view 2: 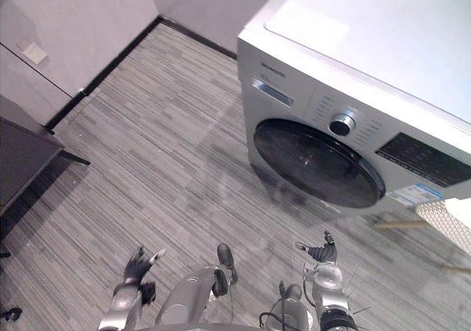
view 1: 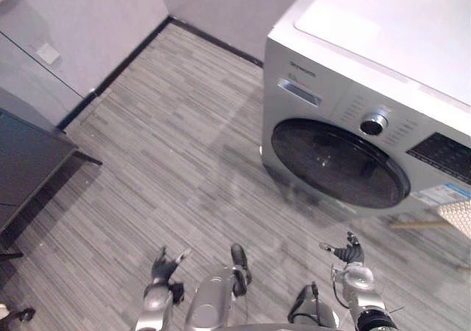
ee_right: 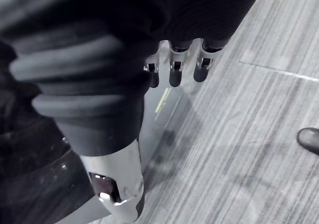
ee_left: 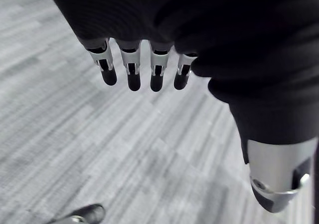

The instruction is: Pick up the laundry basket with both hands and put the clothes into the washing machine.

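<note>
Both my left robot hand [view 1: 163, 266] and right robot hand [view 1: 349, 252] hang spread and empty; the washing machine [view 1: 346, 88], door [view 1: 338, 162] shut, stands ahead; the white mesh laundry basket [view 1: 458, 217] lies beyond my right robot hand.

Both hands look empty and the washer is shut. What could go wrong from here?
1. The washing machine's round door is closed, so clothes cannot go in until it is opened.
2. The white mesh laundry basket sits at the far right edge, beside the machine; the left hand and right hand hang open over bare floor, so a two-handed reach may need a turn first.
</note>
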Available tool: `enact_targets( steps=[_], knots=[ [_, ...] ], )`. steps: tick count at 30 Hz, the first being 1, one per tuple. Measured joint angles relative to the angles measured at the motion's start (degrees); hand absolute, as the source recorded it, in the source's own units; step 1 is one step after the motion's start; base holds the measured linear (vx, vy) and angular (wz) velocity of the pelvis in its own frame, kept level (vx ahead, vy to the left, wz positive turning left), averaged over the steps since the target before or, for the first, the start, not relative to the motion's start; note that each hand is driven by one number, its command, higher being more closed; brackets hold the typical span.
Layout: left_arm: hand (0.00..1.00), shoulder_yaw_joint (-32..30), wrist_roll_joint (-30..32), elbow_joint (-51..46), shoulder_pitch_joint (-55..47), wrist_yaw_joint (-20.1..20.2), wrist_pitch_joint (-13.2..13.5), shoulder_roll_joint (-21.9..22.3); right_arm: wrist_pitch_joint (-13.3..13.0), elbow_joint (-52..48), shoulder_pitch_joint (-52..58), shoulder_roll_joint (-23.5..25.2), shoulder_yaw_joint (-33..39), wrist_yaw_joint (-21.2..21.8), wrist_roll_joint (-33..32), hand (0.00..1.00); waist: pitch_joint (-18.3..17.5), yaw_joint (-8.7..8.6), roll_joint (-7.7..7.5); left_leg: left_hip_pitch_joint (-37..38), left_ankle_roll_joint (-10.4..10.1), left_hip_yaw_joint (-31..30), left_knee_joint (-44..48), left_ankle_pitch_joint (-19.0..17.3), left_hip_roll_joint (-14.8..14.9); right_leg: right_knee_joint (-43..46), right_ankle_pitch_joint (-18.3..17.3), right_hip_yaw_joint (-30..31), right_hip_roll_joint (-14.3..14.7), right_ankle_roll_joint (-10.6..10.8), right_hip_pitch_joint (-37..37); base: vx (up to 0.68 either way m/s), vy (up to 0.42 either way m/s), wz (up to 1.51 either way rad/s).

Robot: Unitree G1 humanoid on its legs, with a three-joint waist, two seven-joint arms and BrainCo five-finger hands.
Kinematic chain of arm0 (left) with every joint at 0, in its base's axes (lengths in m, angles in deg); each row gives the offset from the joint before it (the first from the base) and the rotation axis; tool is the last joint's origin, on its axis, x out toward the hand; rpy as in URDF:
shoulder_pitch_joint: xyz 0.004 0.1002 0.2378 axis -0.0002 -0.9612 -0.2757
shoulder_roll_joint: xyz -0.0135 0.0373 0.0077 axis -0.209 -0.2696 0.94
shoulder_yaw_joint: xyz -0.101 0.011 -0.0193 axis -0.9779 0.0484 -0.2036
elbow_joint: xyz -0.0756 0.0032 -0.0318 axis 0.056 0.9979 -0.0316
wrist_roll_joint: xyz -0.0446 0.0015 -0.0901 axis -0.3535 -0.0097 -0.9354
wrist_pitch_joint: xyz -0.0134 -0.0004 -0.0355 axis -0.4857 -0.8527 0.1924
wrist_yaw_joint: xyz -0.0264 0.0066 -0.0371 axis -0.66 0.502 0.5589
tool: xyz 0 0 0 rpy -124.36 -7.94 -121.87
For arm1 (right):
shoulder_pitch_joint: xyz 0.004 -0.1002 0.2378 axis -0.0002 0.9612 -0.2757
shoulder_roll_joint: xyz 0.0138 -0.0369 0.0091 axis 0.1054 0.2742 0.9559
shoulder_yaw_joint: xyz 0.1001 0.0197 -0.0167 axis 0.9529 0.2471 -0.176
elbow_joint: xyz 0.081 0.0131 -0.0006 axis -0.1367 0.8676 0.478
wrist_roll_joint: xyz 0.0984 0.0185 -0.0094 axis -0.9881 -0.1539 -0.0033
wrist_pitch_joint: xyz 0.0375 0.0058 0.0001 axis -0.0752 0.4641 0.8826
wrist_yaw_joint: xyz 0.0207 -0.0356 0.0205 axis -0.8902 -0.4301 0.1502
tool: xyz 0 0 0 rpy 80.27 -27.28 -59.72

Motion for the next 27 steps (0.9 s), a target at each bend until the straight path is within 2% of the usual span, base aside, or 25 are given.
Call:
enact_targets(
  steps=[1,2,3,4,5,6,8,9,10,11,12,13,14,16,17,18,19,20,22,24,25,26,27],
  knots=[
    [0.00,-0.1,0.0,0.0,-0.5,-0.2,-0.3,-0.1,0.1,0.0,0.6,0.0,-0.7,0.1,0.0,0.00,0.0,-0.01,-0.08,0.9,0.1,-1.2,0.0,-0.4,-0.3,5.5,2.3,4.2,0.0,-2.6,-2.7,0.19,0.159,0.84],
    [0.00,-0.2,0.0,0.0,-1.0,-0.9,-0.3,-0.6,0.1,0.3,1.6,0.3,-2.1,0.3,0.1,0.00,-0.2,-0.31,-0.52,1.9,0.3,-4.0,0.0,-1.0,-0.7,13.8,1.3,11.0,2.1,-0.9,-6.8,0.16,0.098,0.79],
    [0.00,-0.3,0.0,0.0,-1.0,-1.1,-0.3,-0.8,0.1,0.4,1.7,0.7,-2.6,0.3,0.1,0.00,-0.3,-0.35,-0.68,2.3,0.4,-5.4,0.0,-1.1,-0.8,16.3,-0.9,12.8,3.9,0.1,-8.5,0.25,0.076,1.07],
    [0.00,-0.6,0.0,0.0,-0.7,-1.2,-0.3,-0.8,0.1,0.6,1.7,1.3,-3.4,0.4,0.3,0.00,-0.4,-0.58,-1.03,3.0,0.5,-8.0,-0.6,-1.1,-1.1,17.9,-4.2,14.6,7.3,-0.1,-11.8,0.25,0.018,1.09],
    [0.00,-0.6,-0.2,-0.1,-0.6,-1.3,-0.2,-0.5,0.0,0.5,1.7,1.8,-4.0,0.5,0.5,0.00,-0.6,-1.15,-1.58,3.6,0.6,-10.8,-1.2,-1.1,-2.2,15.6,-6.1,15.8,10.0,0.0,-14.7,0.25,0.005,1.16],
    [0.00,-0.6,-0.2,-0.1,-0.5,-1.3,-0.2,-0.3,-0.1,0.4,1.8,1.9,-4.4,0.6,0.6,0.00,-0.7,-1.57,-1.67,4.0,0.7,-12.3,-1.4,-1.2,-2.9,13.3,-6.5,16.8,11.3,0.0,-16.0,0.23,-0.035,1.27],
    [0.00,-0.5,-0.3,-0.1,1.9,-1.3,-0.1,1.0,0.0,-1.0,3.4,1.8,-4.4,1.3,0.7,0.00,-0.7,-2.26,-2.02,5.6,1.4,-18.4,-1.3,-1.8,-5.8,2.6,-6.1,22.0,15.2,2.3,-20.2,0.27,-0.079,1.59],
    [0.00,-0.5,-0.3,0.0,2.4,-1.3,-0.1,1.3,0.0,-0.9,3.6,1.7,-4.4,1.4,0.9,0.00,-0.7,-2.64,-2.02,6.2,1.3,-19.7,-1.1,-1.9,-6.3,-0.9,-5.3,23.6,15.8,2.8,-20.6,0.33,-0.129,1.72],
    [0.00,-0.5,-0.3,0.1,2.6,-1.3,0.3,1.7,0.2,-0.7,3.7,1.8,-4.4,1.5,1.2,0.00,-0.8,-3.06,-2.15,7.5,0.4,-22.7,-0.4,-2.3,-7.3,-8.3,-2.9,26.7,16.7,2.6,-20.0,0.36,-0.166,1.49],
    [0.00,-0.6,-0.3,0.1,2.5,-1.3,0.4,1.9,0.2,-0.6,4.0,1.8,-4.4,1.5,1.2,0.00,-0.9,-2.94,-2.48,8.6,-0.7,-24.7,0.7,-3.8,-7.9,-12.8,-0.1,27.7,16.7,1.3,-19.4,0.36,-0.185,1.37],
    [0.00,-0.6,-0.3,0.1,2.4,-1.3,0.4,2.1,0.2,-0.4,4.1,1.8,-4.4,1.6,1.2,0.00,-1.1,-2.91,-2.57,9.1,-1.7,-25.6,1.4,-4.6,-7.9,-13.2,1.9,27.6,16.5,0.7,-19.0,0.40,-0.250,1.37],
    [0.00,-0.6,-0.2,0.1,2.3,-1.4,0.5,2.7,0.3,-0.5,4.5,2.1,-4.4,1.6,1.2,0.00,-2.2,-3.09,-2.51,10.4,-3.8,-26.5,2.1,-5.9,-7.0,-12.8,5.8,25.4,16.1,-0.2,-17.5,0.47,-0.286,1.35],
    [0.00,-1.3,-0.2,0.0,2.3,-1.6,0.7,3.2,0.5,-0.7,4.5,2.4,-4.7,1.7,1.3,0.00,-2.4,-3.00,-1.82,8.6,-4.8,-25.4,8.3,-6.0,-5.4,-11.7,4.3,22.4,16.5,-2.0,-16.3,0.54,-0.364,1.26],
    [0.00,-3.1,-0.2,-0.5,2.1,-1.6,0.8,5.4,0.4,-1.4,3.6,2.4,-5.8,1.8,1.9,0.00,-2.4,-2.22,-0.98,2.6,-7.8,-19.2,23.7,-3.9,-0.9,-12.5,2.9,20.3,18.6,-3.6,-13.0,0.42,-0.306,0.31],
    [0.00,-4.6,-0.8,-2.3,1.5,-1.5,1.0,6.6,0.3,-2.1,3.5,3.3,-7.0,1.8,2.2,0.00,-2.8,-0.40,-0.56,-0.6,-8.3,-14.1,33.4,-0.2,4.4,-13.3,2.1,19.9,20.7,-5.5,-10.1,0.42,-0.278,-0.31],
    [0.00,-3.9,-0.6,-2.8,1.7,-1.2,1.0,6.3,0.3,-2.1,3.2,3.7,-7.3,1.9,2.3,0.00,-3.0,0.40,-0.88,-1.8,-8.4,-10.7,37.7,-0.4,8.1,-13.6,1.2,19.7,21.7,-6.9,-7.7,0.41,-0.251,-0.26],
    [0.00,-3.6,-0.6,-2.8,1.9,-1.0,1.0,6.4,0.3,-2.1,3.0,3.8,-7.4,1.9,2.3,0.00,-3.1,0.35,-1.01,-2.3,-8.4,-9.9,37.9,-0.5,9.1,-14.3,1.0,19.1,21.6,-7.1,-6.7,0.41,-0.240,0.11],
    [0.00,-2.4,-0.4,-2.9,2.6,-0.8,1.0,6.5,0.3,-2.2,2.9,3.9,-7.2,2.0,2.3,0.00,-3.1,-0.04,-1.32,-3.1,-8.4,-8.4,36.3,-0.6,10.8,-16.4,1.0,18.3,21.2,-7.2,-4.3,0.34,-0.166,0.39],
    [0.00,-2.1,-0.1,-3.1,3.8,-0.6,1.1,7.3,0.5,-2.2,3.0,3.4,-6.5,1.9,2.3,0.00,-3.2,-0.04,-1.36,-3.2,-8.3,-7.2,30.1,-0.6,11.4,-18.7,1.0,16.5,20.2,-7.2,-1.6,0.25,-0.073,0.51],
    [0.00,-1.9,0.0,-2.9,5.1,-0.3,1.0,7.5,1.0,-2.1,3.6,3.4,-4.8,1.9,2.3,0.00,-3.2,0.04,-1.13,-1.7,-9.1,-6.7,16.0,0.1,10.8,-20.1,0.9,13.1,19.2,-7.1,0.5,0.20,0.023,0.66],
    [0.00,-1.9,0.1,-2.8,5.3,-0.3,1.0,7.4,1.1,-2.0,3.8,3.4,-4.3,1.9,2.4,0.00,-3.3,0.05,-0.94,-0.6,-10.2,-6.7,11.8,1.4,10.4,-20.1,0.7,12.4,19.2,-6.8,0.8,0.16,0.078,0.48],
    [0.00,-1.9,0.1,-2.3,5.2,-0.2,1.1,7.4,1.1,-1.6,3.6,3.1,-3.8,1.9,2.4,0.00,-3.5,0.02,-0.17,1.5,-11.0,-7.0,4.8,8.9,10.4,-20.3,-0.3,12.1,19.9,-5.2,1.7,0.18,0.135,0.34],
    [0.00,-1.9,0.2,-0.7,5.4,0.2,0.9,6.9,1.2,-1.2,3.3,3.1,-3.1,2.0,2.4,0.00,-3.7,-0.03,0.03,3.9,-9.5,-7.4,0.8,7.1,9.9,-20.3,-0.9,11.9,20.2,-4.7,2.4,0.13,0.105,0.24]
  ],
)
